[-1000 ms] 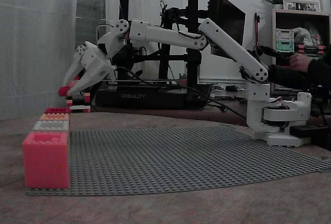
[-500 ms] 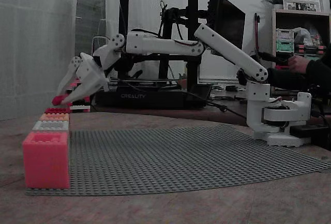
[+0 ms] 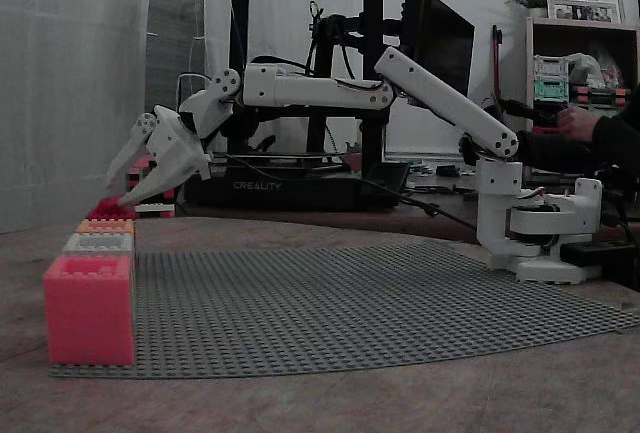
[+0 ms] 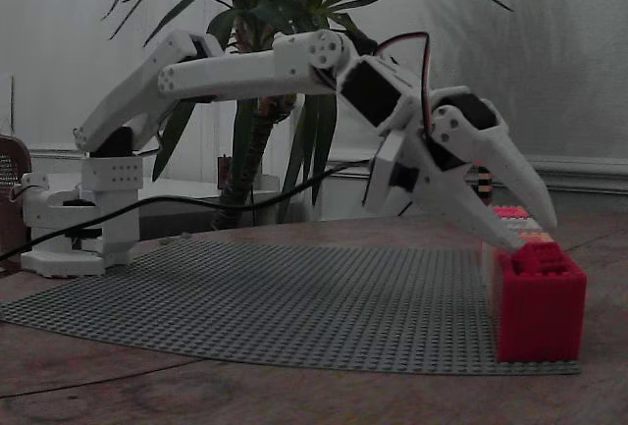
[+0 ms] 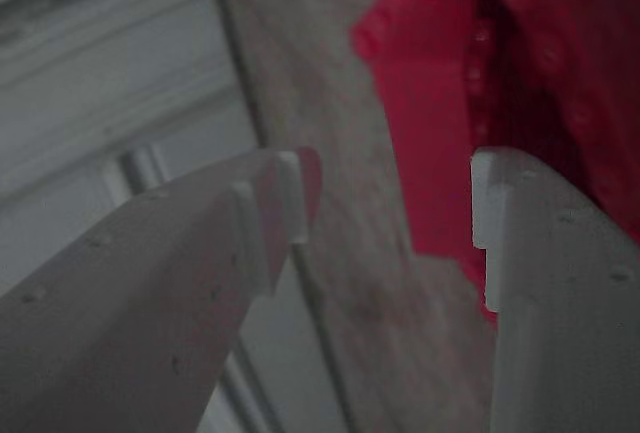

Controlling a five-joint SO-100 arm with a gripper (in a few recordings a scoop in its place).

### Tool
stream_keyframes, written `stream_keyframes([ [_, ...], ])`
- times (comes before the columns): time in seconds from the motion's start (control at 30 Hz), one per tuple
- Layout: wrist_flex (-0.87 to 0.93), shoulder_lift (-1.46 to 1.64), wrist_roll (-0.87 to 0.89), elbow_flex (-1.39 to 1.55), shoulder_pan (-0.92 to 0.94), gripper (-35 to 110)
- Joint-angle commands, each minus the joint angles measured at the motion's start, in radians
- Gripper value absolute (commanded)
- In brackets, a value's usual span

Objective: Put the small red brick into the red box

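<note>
My white gripper (image 3: 114, 191) hangs open over the far end of the row of boxes, at the left of a fixed view. The small red brick (image 3: 109, 204) shows as a deep-red lump on top of the red box (image 4: 535, 307), just under my lower fingertip. In another fixed view the gripper (image 4: 533, 235) points down at the box's top rim, one finger touching or nearly touching it. The wrist view has my gripper (image 5: 390, 203) with nothing between the fingers, and the red box (image 5: 430, 133) with its dark inside sits behind them at the upper right.
A grey studded baseplate (image 3: 350, 303) covers the table. Along its left edge stand a pink-red box (image 3: 88, 308), a grey box (image 3: 98, 243) and an orange box (image 3: 105, 225). A red-and-black brick tower (image 3: 155, 208) and a 3D printer (image 3: 300, 183) stand behind.
The gripper came down and left toward the red box with the brick in its fingertips. Now its jaws stand apart and the brick rests at the box's top.
</note>
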Motion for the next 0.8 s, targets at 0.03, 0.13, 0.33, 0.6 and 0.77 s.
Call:
stream_keyframes([
  [0.03,0.014,0.101,0.011,-0.041,-0.015,14],
  [0.13,0.014,0.123,0.003,-0.032,-0.025,14],
  [0.33,0.049,0.199,0.014,0.006,-0.04,14],
  [0.6,0.051,0.629,-0.02,0.423,-0.067,12],
  [0.77,0.048,0.945,-0.133,0.821,-0.109,8],
])
